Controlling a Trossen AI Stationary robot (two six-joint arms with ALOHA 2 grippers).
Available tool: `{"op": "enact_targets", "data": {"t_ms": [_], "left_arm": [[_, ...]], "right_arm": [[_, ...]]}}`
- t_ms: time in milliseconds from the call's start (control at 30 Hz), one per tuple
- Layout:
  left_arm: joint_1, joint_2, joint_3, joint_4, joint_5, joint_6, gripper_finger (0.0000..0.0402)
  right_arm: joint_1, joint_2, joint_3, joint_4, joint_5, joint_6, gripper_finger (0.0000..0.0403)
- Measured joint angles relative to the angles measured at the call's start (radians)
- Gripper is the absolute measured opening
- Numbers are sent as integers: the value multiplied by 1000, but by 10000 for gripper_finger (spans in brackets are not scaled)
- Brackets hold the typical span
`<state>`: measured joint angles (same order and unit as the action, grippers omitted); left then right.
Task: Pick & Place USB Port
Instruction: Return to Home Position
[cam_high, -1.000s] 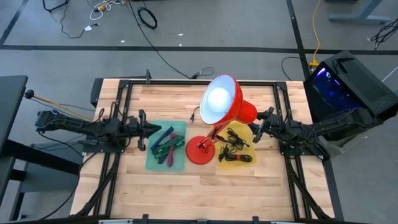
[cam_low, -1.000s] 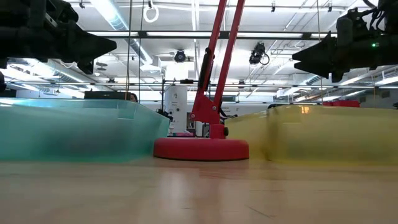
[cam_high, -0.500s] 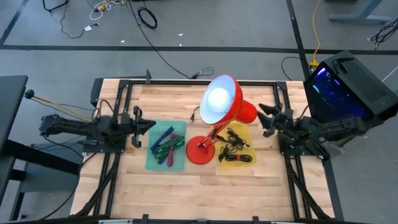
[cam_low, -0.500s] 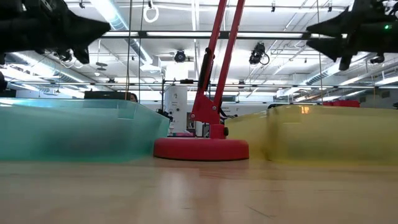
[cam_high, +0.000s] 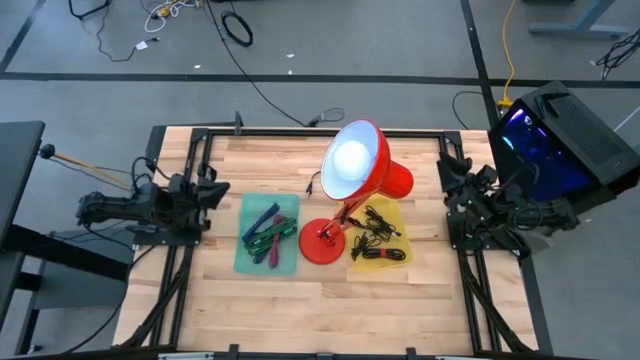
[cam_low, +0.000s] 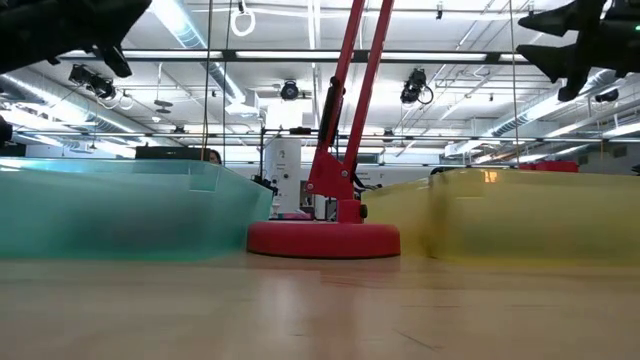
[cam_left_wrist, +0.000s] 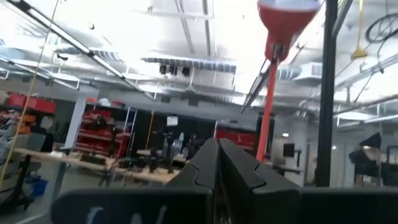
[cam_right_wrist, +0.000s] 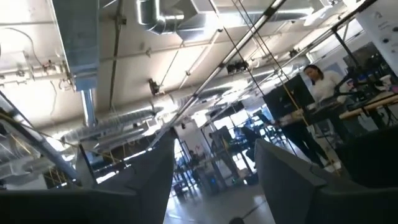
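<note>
A green tray (cam_high: 268, 232) holds several coloured cables, and a yellow tray (cam_high: 378, 236) holds black cables. Both trays sit on the wooden table beside a red desk lamp (cam_high: 322, 243). My left gripper (cam_high: 207, 190) hovers at the table's left edge, left of the green tray. In the left wrist view its fingers (cam_left_wrist: 217, 154) are shut on nothing and point up into the room. My right gripper (cam_high: 449, 176) is at the right edge, beyond the yellow tray. It is open (cam_right_wrist: 214, 171) and tipped up toward the ceiling.
The red lamp's base (cam_low: 323, 238) stands between the two trays. Its shade (cam_high: 355, 160) hangs over the table's middle, beyond the yellow tray. A black metal frame (cam_high: 300, 132) borders the table. Bare wood lies along the near side (cam_high: 320, 310).
Both arms have drawn back from the trays. The left gripper moved toward the table's left edge and the right gripper toward the right edge. Both rose and tipped upward. The cables and trays stayed where they were.
</note>
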<state>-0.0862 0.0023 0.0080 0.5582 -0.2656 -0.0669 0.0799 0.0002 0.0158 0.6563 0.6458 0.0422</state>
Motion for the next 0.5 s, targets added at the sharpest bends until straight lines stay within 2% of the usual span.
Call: {"op": "enact_targets", "data": {"t_ms": [333, 500], "left_arm": [[23, -1, 0, -16, 0, 0, 19], [23, -2, 0, -15, -1, 0, 19]], "right_arm": [[-98, 0, 0, -30, 1, 1, 223], [-108, 0, 0, -37, 0, 1, 223]]}}
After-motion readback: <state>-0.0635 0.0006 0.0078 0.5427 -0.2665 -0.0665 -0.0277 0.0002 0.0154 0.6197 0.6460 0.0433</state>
